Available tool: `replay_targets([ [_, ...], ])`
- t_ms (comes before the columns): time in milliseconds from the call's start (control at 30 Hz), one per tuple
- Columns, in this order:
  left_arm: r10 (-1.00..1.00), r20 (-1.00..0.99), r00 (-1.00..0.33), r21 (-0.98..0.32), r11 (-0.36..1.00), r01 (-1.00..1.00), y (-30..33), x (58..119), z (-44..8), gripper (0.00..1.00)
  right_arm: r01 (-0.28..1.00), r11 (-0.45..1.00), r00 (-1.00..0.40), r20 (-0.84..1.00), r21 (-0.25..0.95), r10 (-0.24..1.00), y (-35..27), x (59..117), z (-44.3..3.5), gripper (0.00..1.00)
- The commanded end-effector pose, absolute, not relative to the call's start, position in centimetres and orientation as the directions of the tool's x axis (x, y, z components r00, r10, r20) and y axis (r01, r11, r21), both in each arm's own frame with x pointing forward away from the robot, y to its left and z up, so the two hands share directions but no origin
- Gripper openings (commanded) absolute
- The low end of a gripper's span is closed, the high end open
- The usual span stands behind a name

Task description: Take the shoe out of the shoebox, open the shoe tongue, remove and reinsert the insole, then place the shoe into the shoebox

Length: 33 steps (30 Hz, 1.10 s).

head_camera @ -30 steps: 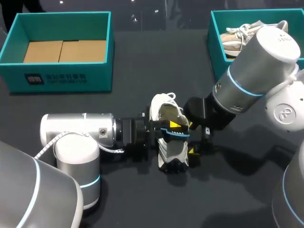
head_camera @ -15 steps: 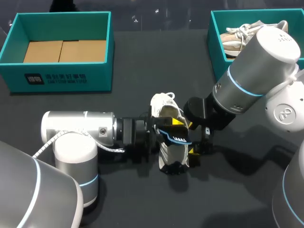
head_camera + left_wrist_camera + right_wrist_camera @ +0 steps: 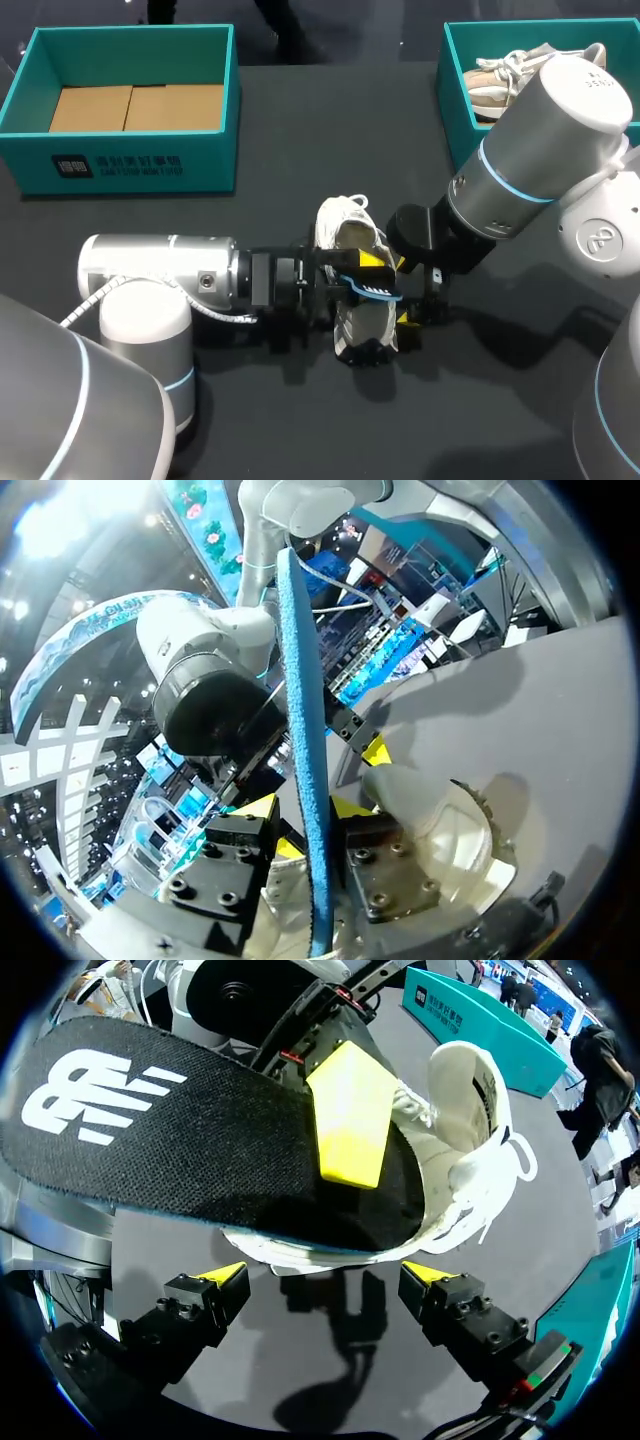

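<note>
Head view: the white shoe (image 3: 352, 300) lies mid-table between the left gripper (image 3: 366, 274) and the right gripper (image 3: 405, 292). Left wrist view: its fingers clamp the blue-edged insole (image 3: 305, 730). Right wrist view: its fingers stand apart, the insole's black top ahead

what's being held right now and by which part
Left end effector pinches the insole across its flat faces, toward the end nearer the shoe. Right end effector is open, holding nothing.
</note>
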<state>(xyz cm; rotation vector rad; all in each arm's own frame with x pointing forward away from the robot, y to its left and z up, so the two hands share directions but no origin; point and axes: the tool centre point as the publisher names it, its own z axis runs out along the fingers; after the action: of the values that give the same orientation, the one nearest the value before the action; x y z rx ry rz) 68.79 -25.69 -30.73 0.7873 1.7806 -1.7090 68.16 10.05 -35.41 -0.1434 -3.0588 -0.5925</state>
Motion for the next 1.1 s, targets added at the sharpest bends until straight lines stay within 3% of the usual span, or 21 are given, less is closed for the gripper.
replay_targets([
  [33, 0.048, -0.732, -0.68, -0.68, 0.023, 0.733, -25.5, 68.5, -30.5, 0.3, 0.095, 0.924, -0.995, 0.037, 0.371, 0.087, 10.1, 68.0, -35.5, 1.0],
  [67, 0.049, -0.732, -0.68, -0.68, 0.022, 0.733, -25.6, 68.5, -30.5, 0.24, 0.095, 0.924, -0.995, 0.037, 0.371, 0.087, 10.1, 68.0, -35.5, 1.0],
  [133, 0.05, -0.733, -0.678, -0.678, 0.021, 0.734, -25.8, 68.5, -30.6, 0.0, 0.095, 0.924, -0.995, 0.037, 0.371, 0.087, 10.1, 68.0, -35.5, 1.0],
  [1100, 0.052, -0.706, -0.706, -0.678, 0.238, 0.695, -26.2, 72.2, -35.1, 0.0, 0.095, 0.924, -0.995, 0.037, 0.371, 0.087, 10.1, 68.0, -35.5, 1.0],
])
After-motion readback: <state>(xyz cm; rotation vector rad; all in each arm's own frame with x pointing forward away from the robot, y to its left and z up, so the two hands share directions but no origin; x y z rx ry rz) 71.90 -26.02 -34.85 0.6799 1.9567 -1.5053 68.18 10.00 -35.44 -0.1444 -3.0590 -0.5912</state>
